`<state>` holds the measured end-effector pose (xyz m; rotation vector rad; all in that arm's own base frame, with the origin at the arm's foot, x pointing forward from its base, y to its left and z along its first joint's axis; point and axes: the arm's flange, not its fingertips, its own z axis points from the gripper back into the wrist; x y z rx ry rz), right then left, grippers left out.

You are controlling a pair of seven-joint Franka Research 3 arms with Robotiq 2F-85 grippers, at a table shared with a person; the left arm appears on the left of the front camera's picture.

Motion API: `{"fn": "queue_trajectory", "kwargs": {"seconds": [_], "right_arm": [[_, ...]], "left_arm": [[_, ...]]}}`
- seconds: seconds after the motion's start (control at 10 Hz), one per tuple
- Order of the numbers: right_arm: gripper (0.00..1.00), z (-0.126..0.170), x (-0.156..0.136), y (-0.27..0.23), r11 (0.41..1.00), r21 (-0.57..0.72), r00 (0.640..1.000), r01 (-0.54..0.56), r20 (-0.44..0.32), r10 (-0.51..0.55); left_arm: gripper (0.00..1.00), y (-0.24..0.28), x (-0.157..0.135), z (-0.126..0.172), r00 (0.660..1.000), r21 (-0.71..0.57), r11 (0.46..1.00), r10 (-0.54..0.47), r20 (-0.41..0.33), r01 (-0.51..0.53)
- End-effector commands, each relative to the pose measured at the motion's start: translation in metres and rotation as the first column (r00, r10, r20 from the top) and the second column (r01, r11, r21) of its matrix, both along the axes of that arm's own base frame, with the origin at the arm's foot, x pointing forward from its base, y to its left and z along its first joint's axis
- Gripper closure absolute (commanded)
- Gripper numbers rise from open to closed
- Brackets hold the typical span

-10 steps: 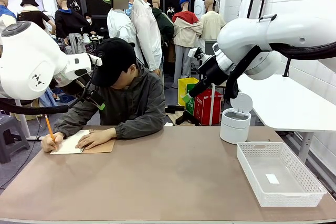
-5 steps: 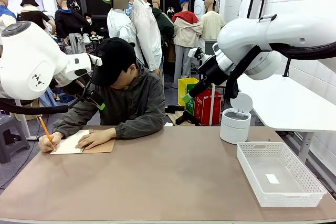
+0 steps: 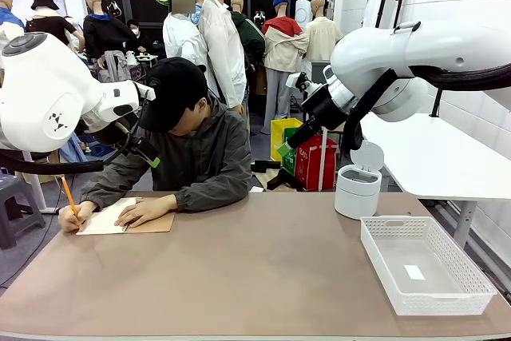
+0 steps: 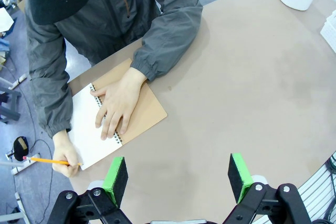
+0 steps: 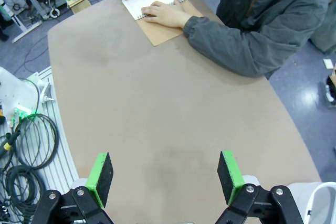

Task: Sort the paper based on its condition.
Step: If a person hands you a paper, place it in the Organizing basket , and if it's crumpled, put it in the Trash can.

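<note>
Item: paper under the person's hand, well apart from both grippers (we note jaws spread, empty) above brown table.

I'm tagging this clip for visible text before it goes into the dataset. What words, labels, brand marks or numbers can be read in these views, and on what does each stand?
No text can be read with certainty.
Red box on the floor behind the table: white print down its side, too small and blurred to read.
Left arm's housing: a small dark logo mark, not letters.
Notebook page under the person's hands: no legible writing.
White basket: a small blank white slip inside.
</note>
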<state>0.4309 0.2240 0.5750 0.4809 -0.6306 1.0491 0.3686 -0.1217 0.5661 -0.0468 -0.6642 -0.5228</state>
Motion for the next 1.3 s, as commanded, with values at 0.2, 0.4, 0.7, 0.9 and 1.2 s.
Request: {"fn": "queue_trajectory", "kwargs": {"seconds": [0.2,0.4,0.7,0.9,1.2], "right_arm": [[0.00,-0.0015,0.0004,0.0001,1.000,-0.009,1.000,0.007,-0.003,-0.007],[0.00,-0.0015,0.0004,0.0001,1.000,-0.009,1.000,0.007,-0.003,-0.007],[0.00,-0.0015,0.0004,0.0001,1.000,-0.009,1.000,0.007,-0.003,-0.007],[0.00,-0.0015,0.0004,0.0001,1.000,-0.009,1.000,0.007,-0.003,-0.007],[0.00,-0.0015,0.0004,0.0001,1.000,-0.009,1.000,0.007,-0.003,-0.007]], "left_arm": [[0.00,0.0012,-0.0001,0.0010,1.000,-0.001,1.000,0.002,-0.006,-0.002],[0.00,0.0012,-0.0001,0.0010,1.000,-0.001,1.000,0.002,-0.006,-0.002],[0.00,0.0012,-0.0001,0.0010,1.000,-0.001,1.000,0.002,-0.006,-0.002],[0.00,0.0012,-0.0001,0.0010,1.000,-0.001,1.000,0.002,-0.006,-0.002],[0.00,0.0012,-0.0001,0.0010,1.000,-0.001,1.000,0.002,-0.006,-0.002]]}}
